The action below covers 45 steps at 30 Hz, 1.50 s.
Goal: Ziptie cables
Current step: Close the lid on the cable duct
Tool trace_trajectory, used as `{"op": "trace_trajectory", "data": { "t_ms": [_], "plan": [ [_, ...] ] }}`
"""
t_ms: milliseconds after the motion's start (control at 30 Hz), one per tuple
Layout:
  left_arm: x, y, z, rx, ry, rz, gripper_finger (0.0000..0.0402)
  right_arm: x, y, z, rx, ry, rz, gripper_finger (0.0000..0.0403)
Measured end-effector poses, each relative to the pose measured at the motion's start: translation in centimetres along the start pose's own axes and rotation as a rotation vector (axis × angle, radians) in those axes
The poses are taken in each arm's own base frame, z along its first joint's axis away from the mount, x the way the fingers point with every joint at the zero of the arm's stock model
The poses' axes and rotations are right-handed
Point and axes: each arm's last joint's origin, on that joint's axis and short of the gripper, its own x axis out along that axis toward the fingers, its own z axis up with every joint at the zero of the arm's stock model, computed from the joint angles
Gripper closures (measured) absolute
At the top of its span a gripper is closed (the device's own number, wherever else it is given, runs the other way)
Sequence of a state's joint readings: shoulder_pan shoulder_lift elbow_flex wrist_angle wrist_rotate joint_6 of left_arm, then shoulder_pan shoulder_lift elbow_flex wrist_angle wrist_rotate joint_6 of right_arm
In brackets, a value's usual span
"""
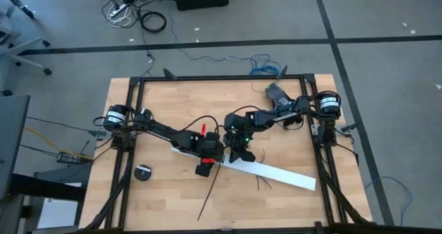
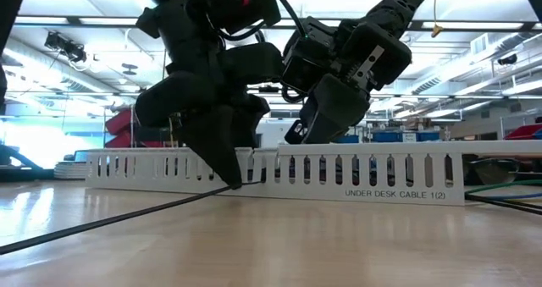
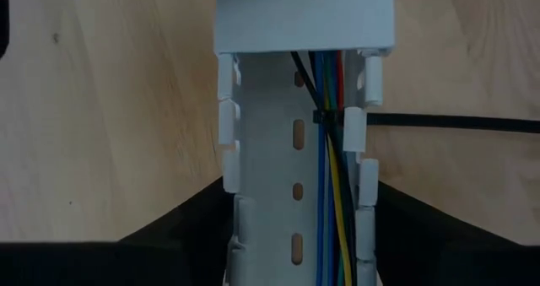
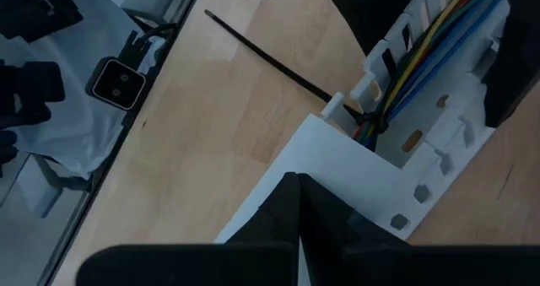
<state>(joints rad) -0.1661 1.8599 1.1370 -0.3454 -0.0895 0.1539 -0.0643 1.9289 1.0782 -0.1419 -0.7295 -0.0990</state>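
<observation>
Left gripper [image 1: 209,153] sits over the long white slotted plastic channel [image 1: 290,177] near mid-table, its dark fingers [image 3: 177,227] spread on either side of the channel walls, straddling it and clamped on it. Right gripper [image 1: 242,153] is just beside it on the same channel, fingers pressed together, nothing between them.

Thin coloured cables [image 3: 329,176] (blue, yellow, green, red, one black) run lengthwise inside the channel. The thin black plastic ziptie [image 3: 439,121] wraps across the bundle at a wall slot; its long tail exits sideways and lies flat on the light wooden tabletop [image 1: 166,103], running toward the front edge.

Readable text: "UNDER DESK CABLE 1(2)" printed on the channel's side wall in the low view. White lettering on the right arm is cut off by the frame, not legible.

Hard to see: a flat white cover [image 3: 304,16] hides the cables further along the channel. In the low view both grippers block the ziptie loop; only the tail shows. A small round black object [image 1: 143,172] sits near the left arm's base, identity unclear.
</observation>
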Motion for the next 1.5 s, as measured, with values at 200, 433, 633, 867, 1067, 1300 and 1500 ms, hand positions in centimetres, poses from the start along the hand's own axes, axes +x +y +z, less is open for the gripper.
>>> {"op": "trace_trajectory", "data": {
  "t_ms": [200,433,633,867,1067,1300,1500],
  "plan": [
    [0.0,0.0,0.2,0.0,-0.025,0.003,0.0183,0.0,0.0,0.0,-0.003,-0.003,0.001,0.0403],
    [0.0,0.0,0.2,-0.006,-0.022,-0.011,0.0183,-0.2,0.0,0.4,-0.018,-0.026,-0.001,0.0403],
    [-0.2,0.1,0.4,-0.017,-0.029,0.001,0.0183,-1.3,0.9,1.8,-0.019,-0.038,-0.003,0.04],
    [-0.4,0.1,0.1,-0.052,0.008,-0.006,0.0183,-4.2,3.0,3.4,-0.064,-0.07,-0.137,0.0402],
    [-0.3,0.1,-0.3,-0.157,0.054,0.009,0.0183,-5.1,3.8,3.1,0.002,-0.028,-0.186,0.0402],
    [-0.5,0.5,-1.5,-0.356,0.169,0.111,0.0183,-6.1,5.3,2.8,0.011,0.034,-0.36,0.0402],
    [-0.5,0.7,-1.6,-0.487,0.165,0.125,0.0183,-6.4,4.4,2.5,0.068,-0.038,-0.423,0.0402]
  ]
}}
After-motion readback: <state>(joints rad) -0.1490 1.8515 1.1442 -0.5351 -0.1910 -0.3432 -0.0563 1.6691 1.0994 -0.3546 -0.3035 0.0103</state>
